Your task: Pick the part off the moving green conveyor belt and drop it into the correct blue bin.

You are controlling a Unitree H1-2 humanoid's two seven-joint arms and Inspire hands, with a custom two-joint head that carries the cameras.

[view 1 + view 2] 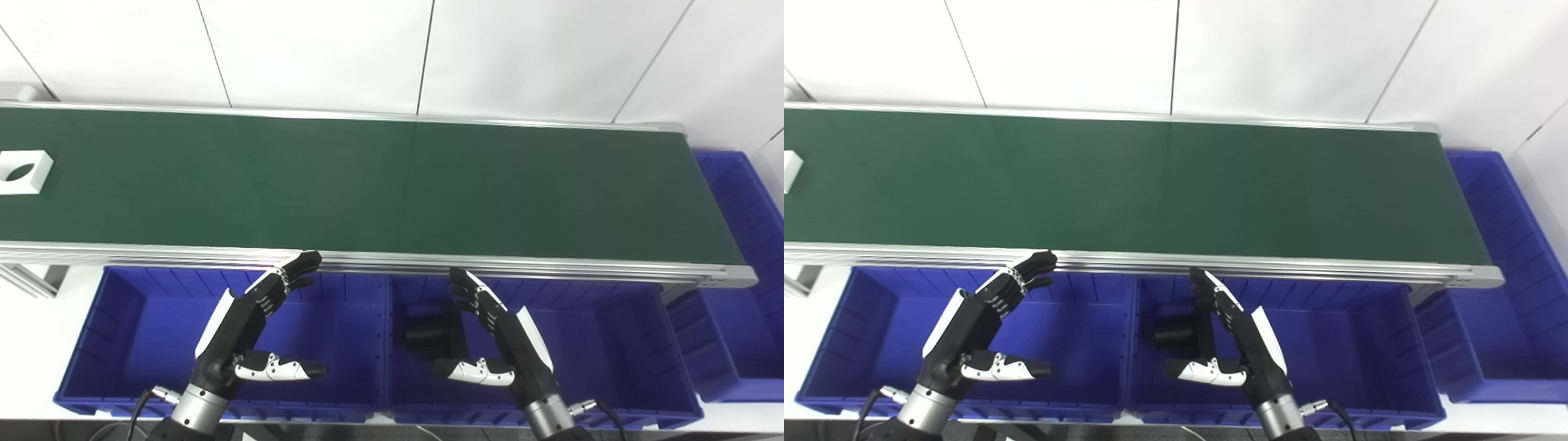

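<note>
1. Presently the white square block part with an oval hole lies flat at the far left end of the long green conveyor belt, well apart from both hands.
2. Judged: rigid, light, probably moulded plastic with smooth faces. Take it across two opposite outer walls; the hole is a doubtful grip.
3. Your left hand hovers over the left blue plastic bin, fingers spread, holding nothing.
4. Your right hand hovers over the middle blue bin, likewise spread and unloaded, beside a dark block lying in that bin.
5. Left hand is nearer the part.
</note>
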